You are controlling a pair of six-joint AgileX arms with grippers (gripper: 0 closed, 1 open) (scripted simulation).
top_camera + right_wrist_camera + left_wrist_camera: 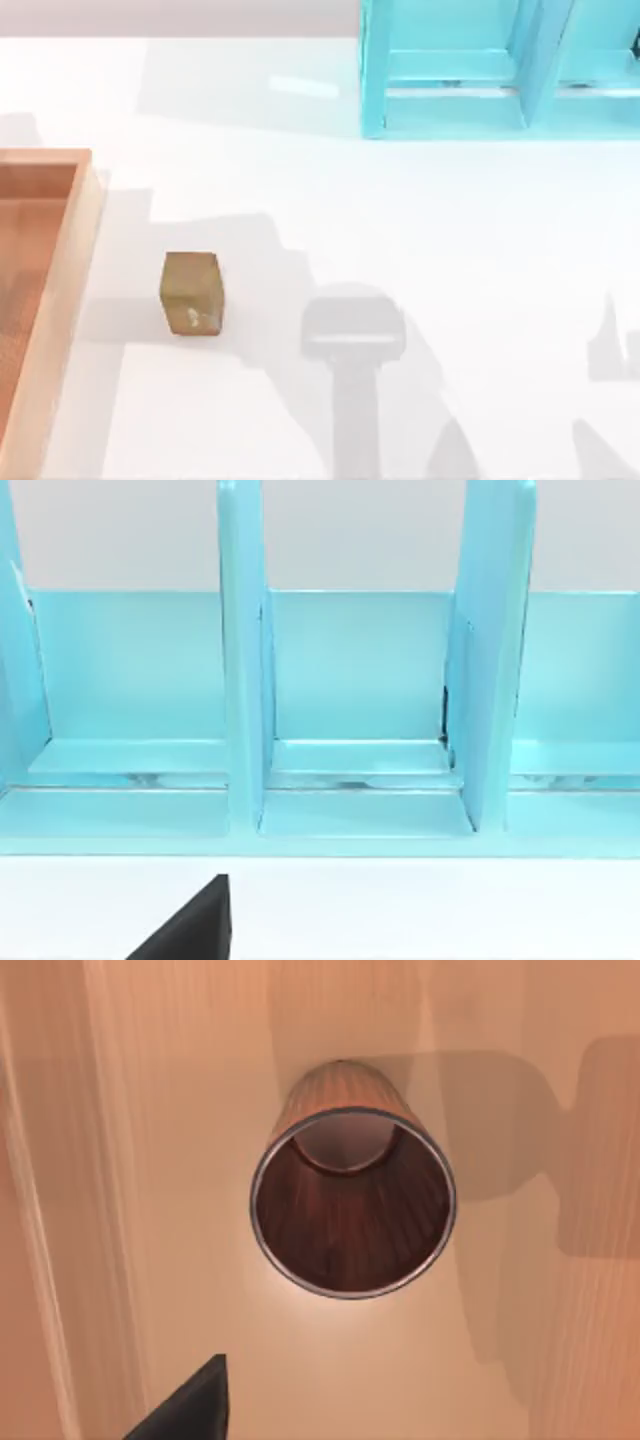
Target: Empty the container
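Observation:
The container [62, 300], a shallow wooden tray with a tan rim and orange-brown floor, lies at the table's left edge, partly cut off. In the left wrist view its floor [150, 1260] carries a dark-red ribbed cup [350, 1210], upright and empty, seen from straight above. A dark part of my left gripper [190, 1405] hangs above the tray, a little off to one side of the cup. An olive-tan block [191, 292] sits on the white table just right of the tray. A dark part of my right gripper [190, 925] faces the turquoise cabinet [350, 730].
The turquoise shelf-like cabinet [500, 70] stands at the back right, its compartments open toward the table. Arm shadows fall on the white tabletop [450, 250] between block and cabinet.

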